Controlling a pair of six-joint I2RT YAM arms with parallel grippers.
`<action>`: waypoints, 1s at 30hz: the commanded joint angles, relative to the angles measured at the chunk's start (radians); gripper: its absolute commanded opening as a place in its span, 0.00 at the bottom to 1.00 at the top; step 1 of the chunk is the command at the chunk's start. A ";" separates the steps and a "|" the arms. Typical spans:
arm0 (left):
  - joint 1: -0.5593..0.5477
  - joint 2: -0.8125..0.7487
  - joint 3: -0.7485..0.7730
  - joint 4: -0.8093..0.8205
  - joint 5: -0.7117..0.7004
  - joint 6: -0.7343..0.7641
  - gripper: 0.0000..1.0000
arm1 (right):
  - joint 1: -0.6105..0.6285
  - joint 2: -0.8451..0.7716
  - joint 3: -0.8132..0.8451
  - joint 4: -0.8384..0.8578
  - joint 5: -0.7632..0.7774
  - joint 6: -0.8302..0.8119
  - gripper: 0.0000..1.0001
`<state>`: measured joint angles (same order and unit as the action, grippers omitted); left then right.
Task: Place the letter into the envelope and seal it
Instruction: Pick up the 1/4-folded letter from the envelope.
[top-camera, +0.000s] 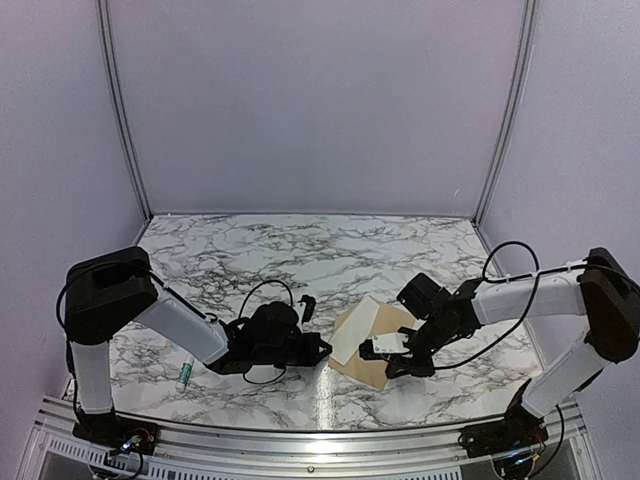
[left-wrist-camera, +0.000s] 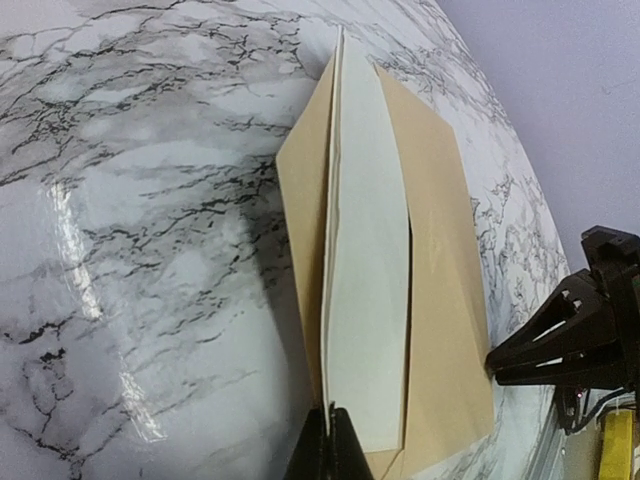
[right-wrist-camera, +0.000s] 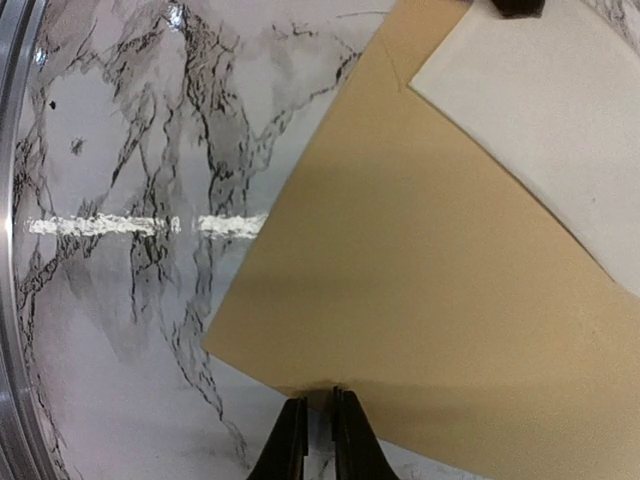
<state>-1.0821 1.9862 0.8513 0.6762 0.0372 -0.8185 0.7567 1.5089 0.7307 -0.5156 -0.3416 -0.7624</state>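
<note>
Left pincer is squeezed tight on one edge of the letter — a thin, smooth, cream sheet that bends up in a long leaf shape. Under it lies the envelope, flat, brown and dull, on the shiny marble table. Right pincer is almost closed — its tips sit at the envelope's near edge, but I cannot tell if they nip it.
</note>
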 joint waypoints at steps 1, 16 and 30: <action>-0.025 0.036 0.037 0.015 0.001 0.028 0.00 | 0.019 0.050 -0.010 -0.010 -0.002 0.002 0.10; -0.024 -0.014 0.038 0.001 0.030 -0.010 0.00 | -0.126 -0.035 0.091 -0.085 -0.091 -0.008 0.19; -0.027 -0.023 -0.005 -0.003 0.020 -0.081 0.00 | -0.234 0.071 0.150 0.047 0.035 0.112 0.29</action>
<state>-1.1030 1.9812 0.8486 0.6754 0.0605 -0.8890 0.5274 1.5349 0.8688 -0.5144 -0.3855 -0.6941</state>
